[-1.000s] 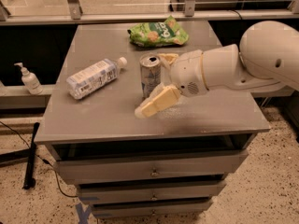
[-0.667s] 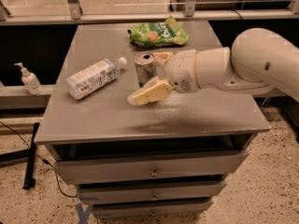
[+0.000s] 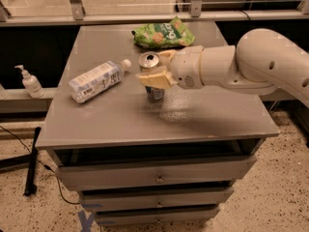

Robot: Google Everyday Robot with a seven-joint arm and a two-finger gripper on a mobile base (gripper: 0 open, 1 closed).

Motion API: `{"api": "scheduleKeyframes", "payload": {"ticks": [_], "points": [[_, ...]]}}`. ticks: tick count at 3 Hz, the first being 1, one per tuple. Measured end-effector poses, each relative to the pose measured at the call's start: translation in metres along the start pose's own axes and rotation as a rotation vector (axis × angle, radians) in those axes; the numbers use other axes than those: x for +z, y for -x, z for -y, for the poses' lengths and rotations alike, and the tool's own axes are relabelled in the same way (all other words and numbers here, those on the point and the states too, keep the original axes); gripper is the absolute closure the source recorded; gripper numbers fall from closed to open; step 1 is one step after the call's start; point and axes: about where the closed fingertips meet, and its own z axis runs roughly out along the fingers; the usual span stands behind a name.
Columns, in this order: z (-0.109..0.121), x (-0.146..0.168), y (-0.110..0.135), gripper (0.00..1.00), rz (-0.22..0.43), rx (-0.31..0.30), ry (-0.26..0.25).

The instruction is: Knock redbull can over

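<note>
The redbull can [image 3: 149, 61] stands upright near the middle of the grey table [image 3: 120, 124], its shiny silver top showing and its blue lower body visible below the gripper. My gripper [image 3: 153, 67] has come in from the right and is closing. One cream finger [image 3: 153, 79] crosses the front of the can's upper body, and the other finger [image 3: 167, 56] sits just behind and right of its top. The can is between them; I cannot tell whether they touch it.
A clear plastic bottle [image 3: 96, 80] with a white cap lies on its side at the table's left. A green snack bag [image 3: 163, 34] lies at the back. A soap dispenser [image 3: 30, 82] stands on a ledge to the left. Drawers sit below the tabletop.
My gripper has moved left, from right of and in front of the can to straddling its upper part. The can stays upright but has shifted slightly left.
</note>
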Motion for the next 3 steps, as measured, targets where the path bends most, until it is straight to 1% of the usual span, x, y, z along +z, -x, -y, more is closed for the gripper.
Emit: {"api": "scheduleKeyframes", "payload": {"ticks": [1, 2, 3], "points": [[0.017, -0.005, 0.015, 0.87, -0.047, -0.075, -0.002], [0.015, -0.013, 0.022, 1.0, -0.196, -0.271, 0.064], [-0.013, -0.021, 0.004, 1.0, -0.387, -0.52, 0.227]]}}
